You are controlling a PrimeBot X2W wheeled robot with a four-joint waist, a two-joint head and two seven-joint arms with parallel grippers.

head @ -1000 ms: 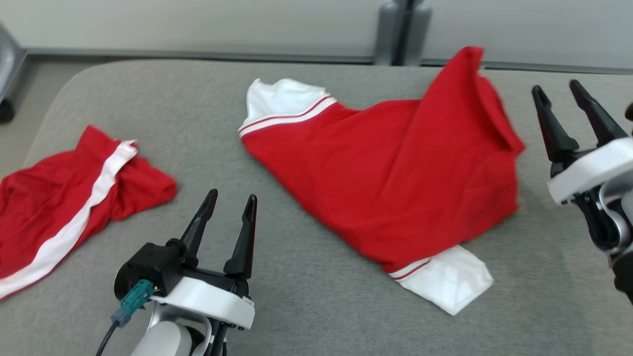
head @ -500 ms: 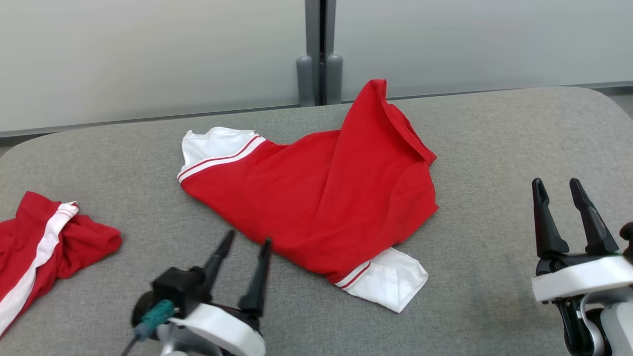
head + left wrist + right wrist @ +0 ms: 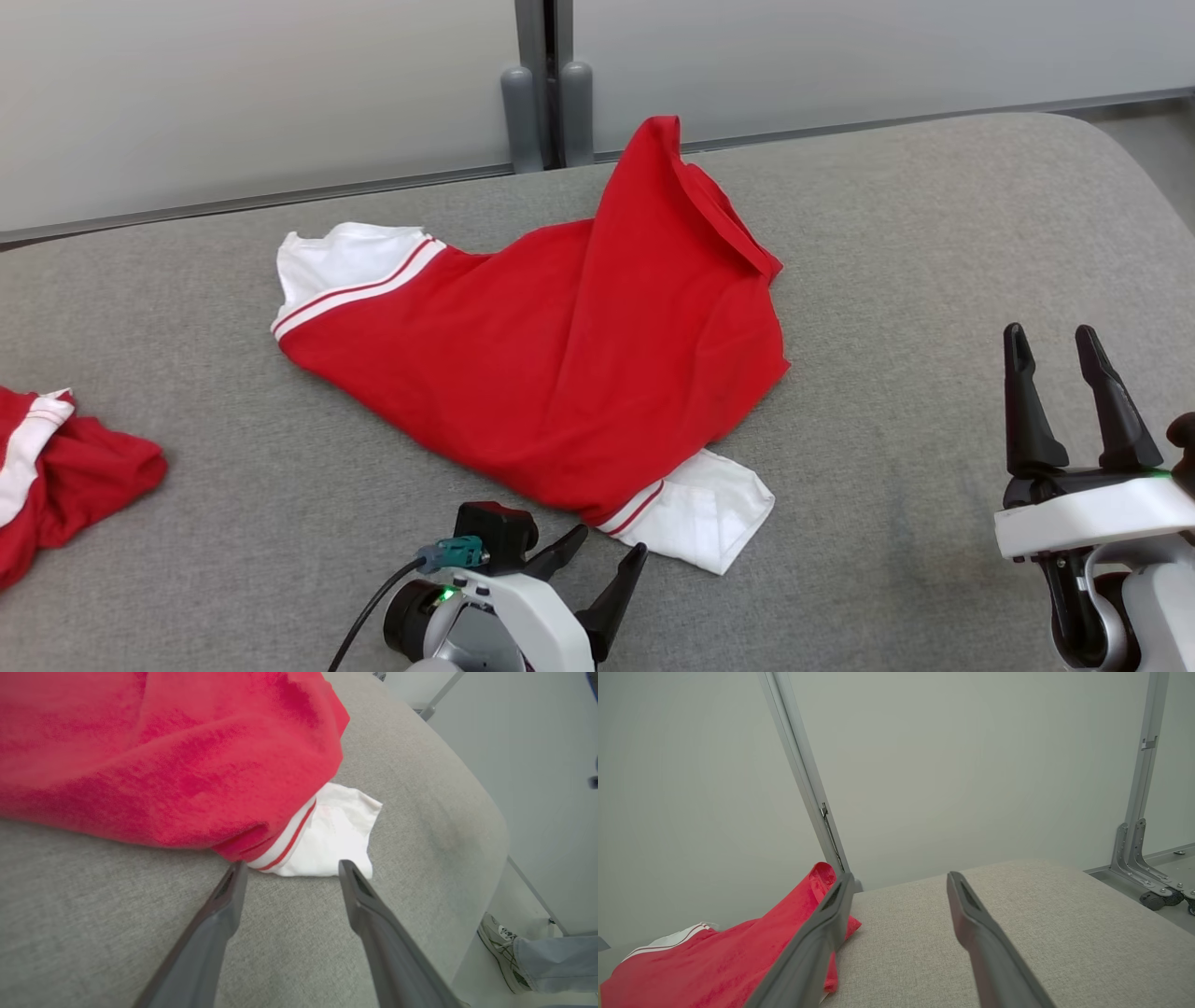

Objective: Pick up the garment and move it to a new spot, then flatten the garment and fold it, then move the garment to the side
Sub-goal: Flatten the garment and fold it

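Nearest, the left gripper (image 3: 612,541) had its fingers spread and empty, the tips just beside the white sleeve (image 3: 700,509) of the red garment (image 3: 560,373). The right gripper (image 3: 1048,331), also spread and empty, stood well apart from it at the right. Further, the red garment lay crumpled in the middle of the grey padded table (image 3: 887,280), one fold raised near the far edge.

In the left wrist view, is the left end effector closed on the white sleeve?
No, the left end effector is wide open, and the white sleeve lies loose near its tips, not pinched.
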